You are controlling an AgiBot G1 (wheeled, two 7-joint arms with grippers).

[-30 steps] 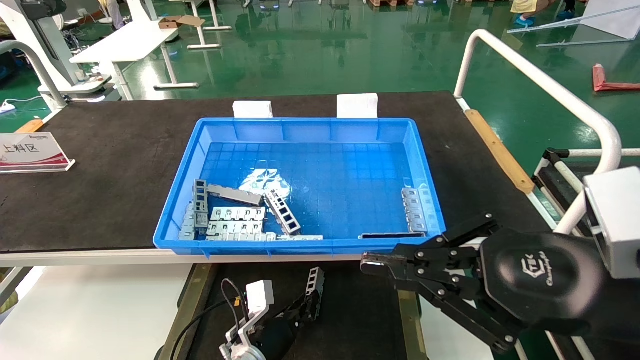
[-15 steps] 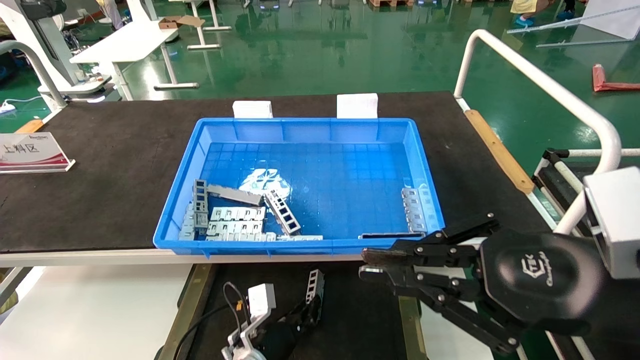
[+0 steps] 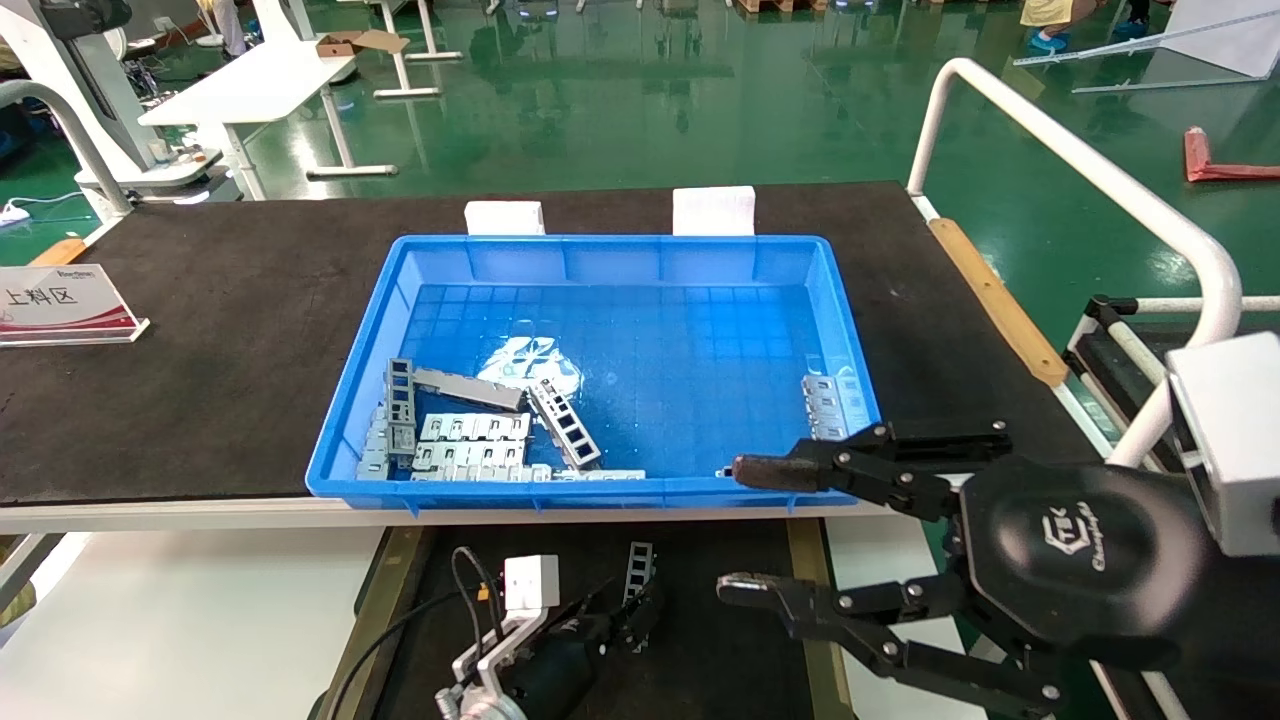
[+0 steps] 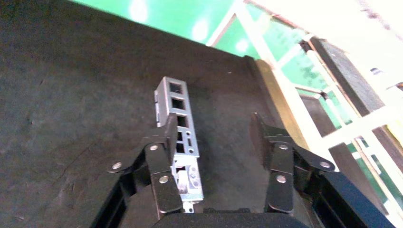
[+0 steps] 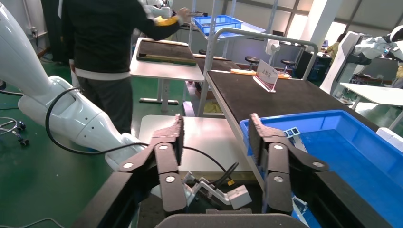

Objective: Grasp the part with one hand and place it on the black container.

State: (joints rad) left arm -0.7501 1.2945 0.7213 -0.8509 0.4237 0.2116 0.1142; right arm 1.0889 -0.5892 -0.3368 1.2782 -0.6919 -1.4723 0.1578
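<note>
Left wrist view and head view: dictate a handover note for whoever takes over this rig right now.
Left gripper: open, low over the black container, with the part lying on it below the fingers.
Right gripper: open, empty, hovering by the blue bin near rim.
Done: part brought to the container.
Left: check it lies settled, then pull the left arm clear.

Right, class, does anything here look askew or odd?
The part lies below the open left gripper, not centred, on the black container. Spare parts lie jumbled in the near-left corner of the blue bin. The right gripper hangs open.
</note>
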